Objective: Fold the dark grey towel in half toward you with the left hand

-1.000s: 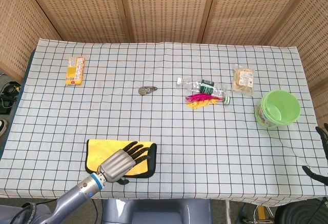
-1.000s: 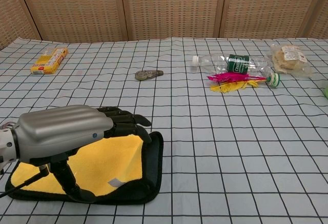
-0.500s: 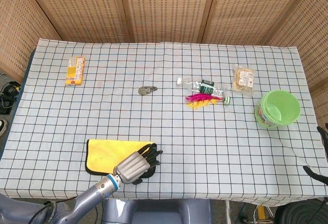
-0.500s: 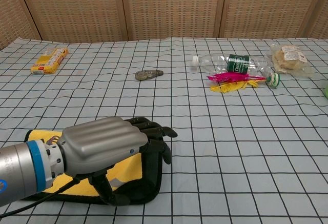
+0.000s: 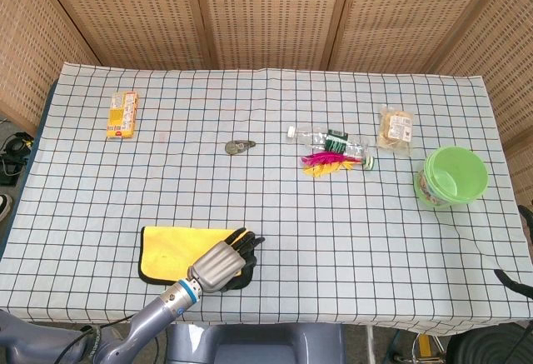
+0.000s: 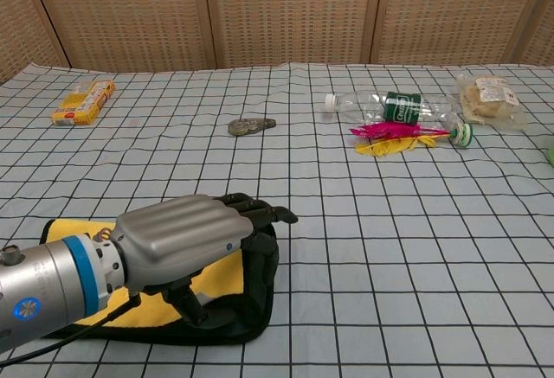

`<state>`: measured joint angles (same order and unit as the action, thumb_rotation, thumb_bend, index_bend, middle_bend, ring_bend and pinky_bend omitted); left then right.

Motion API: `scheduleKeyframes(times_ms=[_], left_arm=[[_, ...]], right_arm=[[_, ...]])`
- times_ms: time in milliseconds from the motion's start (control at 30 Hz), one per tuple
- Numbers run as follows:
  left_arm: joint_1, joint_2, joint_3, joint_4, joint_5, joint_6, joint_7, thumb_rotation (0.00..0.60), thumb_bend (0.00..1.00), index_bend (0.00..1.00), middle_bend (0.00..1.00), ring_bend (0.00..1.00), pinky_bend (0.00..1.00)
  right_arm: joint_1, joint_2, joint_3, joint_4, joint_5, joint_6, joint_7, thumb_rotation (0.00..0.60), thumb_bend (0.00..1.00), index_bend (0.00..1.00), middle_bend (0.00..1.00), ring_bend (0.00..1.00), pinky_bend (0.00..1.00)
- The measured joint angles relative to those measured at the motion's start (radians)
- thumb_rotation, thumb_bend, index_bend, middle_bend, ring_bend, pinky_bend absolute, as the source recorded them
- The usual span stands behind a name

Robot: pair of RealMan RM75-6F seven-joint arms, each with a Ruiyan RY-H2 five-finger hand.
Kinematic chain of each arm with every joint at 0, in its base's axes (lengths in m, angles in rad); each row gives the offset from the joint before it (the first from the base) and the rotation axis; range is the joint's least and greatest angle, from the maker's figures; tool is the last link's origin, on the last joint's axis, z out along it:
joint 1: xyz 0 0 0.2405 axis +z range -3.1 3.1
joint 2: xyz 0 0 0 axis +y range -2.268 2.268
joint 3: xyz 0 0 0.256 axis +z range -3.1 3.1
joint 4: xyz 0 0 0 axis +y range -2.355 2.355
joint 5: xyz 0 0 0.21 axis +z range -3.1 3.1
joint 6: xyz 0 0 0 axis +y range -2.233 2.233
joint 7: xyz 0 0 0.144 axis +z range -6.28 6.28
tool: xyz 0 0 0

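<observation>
Over folded towel, left robot hand, palm down

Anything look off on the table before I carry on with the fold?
The clear plastic bottle lies on its side beside pink and yellow feathers. The dark grey towel lies yellow face up, with the left hand over its right end.

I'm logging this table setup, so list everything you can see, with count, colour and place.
towel: one, yellow face with dark grey edge, near left of table
snack box: one, yellow, far left
small metal object: one, grey, centre
bottle: one, clear, green label, lying right of centre
feathers: pink and yellow, beside the bottle
snack bag: one, clear, far right
bucket: one, green, right edge
tablecloth: one, white checked
left hand: one, grey, over the towel's right end
right hand: dark fingers barely visible, right edge
</observation>
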<state>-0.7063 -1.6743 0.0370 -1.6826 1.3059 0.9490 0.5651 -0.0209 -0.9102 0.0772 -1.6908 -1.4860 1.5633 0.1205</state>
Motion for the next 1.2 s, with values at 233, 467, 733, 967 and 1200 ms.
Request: scheduleKeyframes(times_ms=[233,467,733,967,1200], left_arm=[[0.006,0.002,-0.007,-0.008,0.0,0.005,-0.029,0.6,0.33,0.53,0.0,0.0,0.0],[0.013,0.013,-0.016,-0.017,0.006,0.004,-0.098,0.6,0.36,0.57,0.0,0.0,0.0],[0.02,0.016,-0.019,-0.024,0.012,-0.003,-0.174,0.6,0.37,0.59,0.0,0.0,0.0],[0.027,0.014,-0.025,-0.03,0.022,-0.038,-0.361,0.6,0.39,0.59,0.0,0.0,0.0],[0.015,0.024,-0.02,-0.022,0.023,-0.112,-0.451,0.6,0.33,0.4,0.0,0.0,0.0]], right_arm=[[0.001,0.0,-0.001,0.001,0.0,-0.004,0.002,0.6,0.0,0.0,0.0,0.0,0.0],[0.002,0.001,-0.002,0.0,-0.001,-0.005,0.002,0.6,0.0,0.0,0.0,0.0,0.0],[0.002,0.001,-0.002,-0.001,-0.001,-0.005,0.001,0.6,0.0,0.0,0.0,0.0,0.0],[0.001,0.001,-0.002,-0.001,-0.001,-0.004,0.0,0.6,0.0,0.0,0.0,0.0,0.0],[0.002,0.001,-0.002,-0.002,0.0,-0.007,0.0,0.6,0.0,0.0,0.0,0.0,0.0]])
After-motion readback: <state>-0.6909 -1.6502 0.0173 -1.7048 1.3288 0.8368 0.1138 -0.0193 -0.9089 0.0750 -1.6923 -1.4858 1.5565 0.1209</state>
